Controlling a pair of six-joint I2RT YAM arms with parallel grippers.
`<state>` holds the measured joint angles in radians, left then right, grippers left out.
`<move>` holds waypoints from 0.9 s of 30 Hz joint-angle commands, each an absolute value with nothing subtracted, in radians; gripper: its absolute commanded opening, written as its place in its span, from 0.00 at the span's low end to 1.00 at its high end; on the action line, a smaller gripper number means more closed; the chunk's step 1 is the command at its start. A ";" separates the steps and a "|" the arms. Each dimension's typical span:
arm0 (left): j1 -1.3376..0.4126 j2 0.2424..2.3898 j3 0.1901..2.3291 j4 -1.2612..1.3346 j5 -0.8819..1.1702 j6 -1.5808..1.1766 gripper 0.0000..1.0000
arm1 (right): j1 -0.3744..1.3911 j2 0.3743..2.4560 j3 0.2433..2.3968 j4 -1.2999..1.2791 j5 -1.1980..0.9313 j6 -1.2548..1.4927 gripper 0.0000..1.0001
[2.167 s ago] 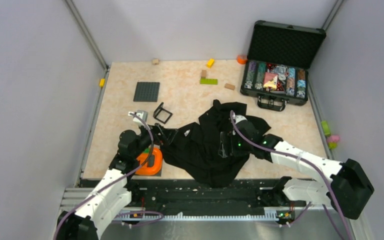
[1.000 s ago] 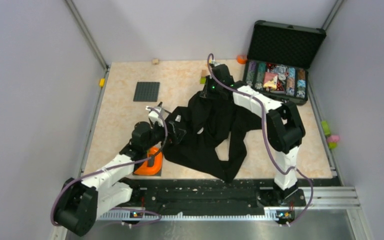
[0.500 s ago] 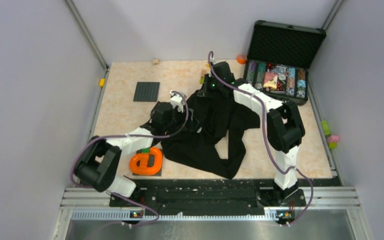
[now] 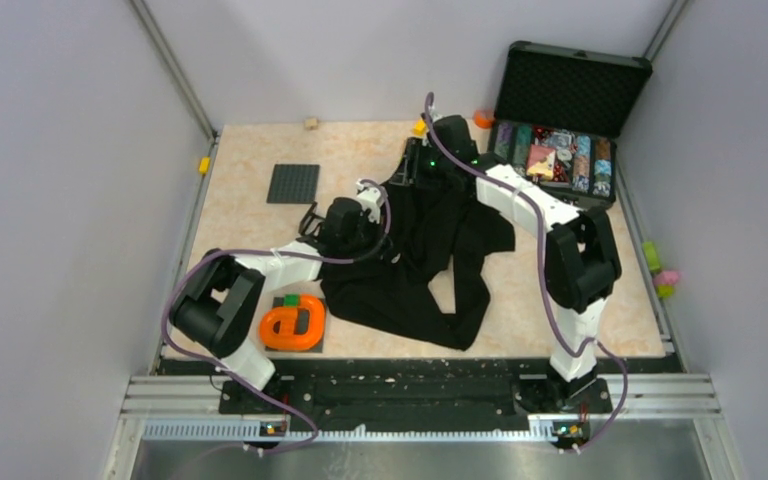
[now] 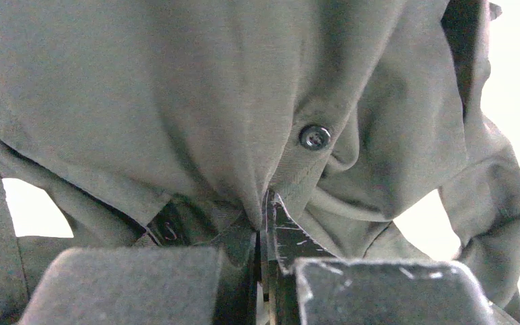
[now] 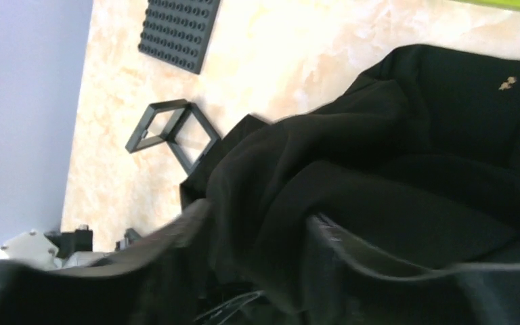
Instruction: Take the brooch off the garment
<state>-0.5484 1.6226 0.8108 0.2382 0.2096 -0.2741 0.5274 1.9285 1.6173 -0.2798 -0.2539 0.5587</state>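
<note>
Tightly, garment (image 5: 176, 101) within left tool (image 5: 265, 227)

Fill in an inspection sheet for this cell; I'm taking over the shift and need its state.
Surface: beige marbled table.
Job's things: black garment heaped mid-table; small gold brooch on it.
Clutter: grey baseplate, black frame, orange ring, open chip case.
Claws: left claw shut on the garment; right claw straddles cloth, grip unclear.
Cables: purple cable along each arm.
Surroundings: grey walls.
</note>
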 commanded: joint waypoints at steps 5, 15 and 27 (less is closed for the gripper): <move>-0.488 1.506 0.863 0.182 0.414 -0.361 0.00 | 0.502 1.728 1.439 -0.237 -0.221 0.472 0.67; -0.454 1.503 0.935 0.086 0.719 -0.485 0.00 | 0.476 1.285 0.911 0.030 -0.428 0.398 0.64; -0.445 1.373 0.954 0.006 0.648 -0.483 0.00 | 0.486 1.149 0.791 -0.065 -0.337 0.553 0.77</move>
<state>-0.4477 1.4509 0.9482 -0.0334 0.6830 -0.4625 0.4767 1.1320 0.6724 0.0746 -0.4248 0.4080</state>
